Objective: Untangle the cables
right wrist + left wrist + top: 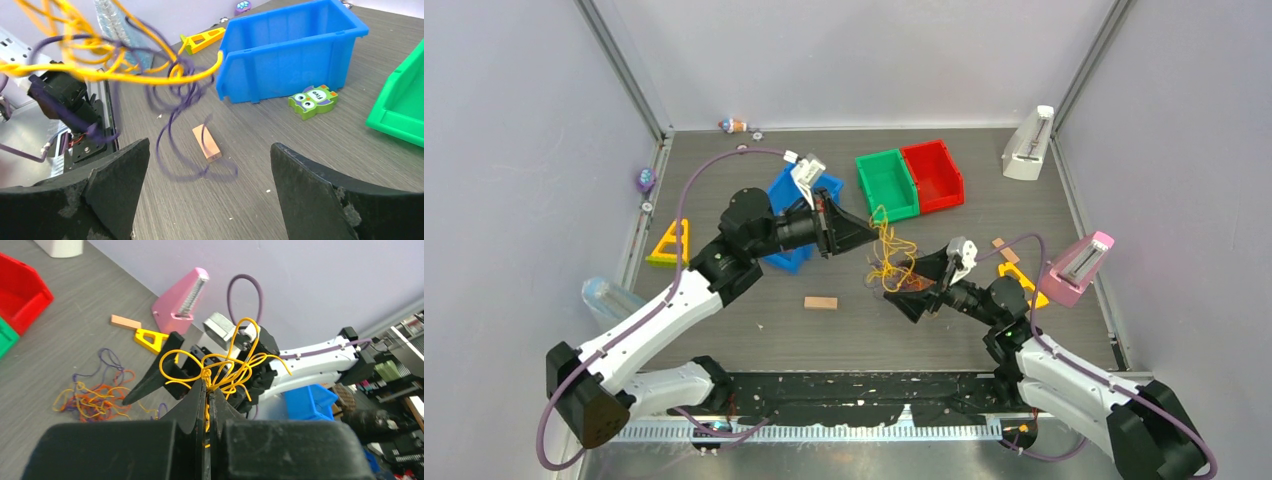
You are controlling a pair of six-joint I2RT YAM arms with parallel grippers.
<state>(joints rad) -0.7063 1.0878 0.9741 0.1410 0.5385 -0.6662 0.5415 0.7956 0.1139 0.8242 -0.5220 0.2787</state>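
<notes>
Blue bin [290, 70], green bin [868, 188], wooden block [820, 303]

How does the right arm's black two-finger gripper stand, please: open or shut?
Open: the right gripper has its black fingers wide apart in the wrist view, grey table showing between them.

Pale lilac walls [514, 120] are enclosing the work area at the back and on both sides, meeting at two slanting aluminium frame posts [621, 65]. A dark grey, wood-grained tabletop [754, 335] is forming the floor of the enclosure. A black speckled strip [854, 385] is running along its near edge, above a ribbed metal rail [824, 432]. Soft, even light is falling throughout, casting only faint shadows. In the left wrist view, cluttered shelving [400, 365] is showing beyond the table, its contents hard to make out.
</notes>
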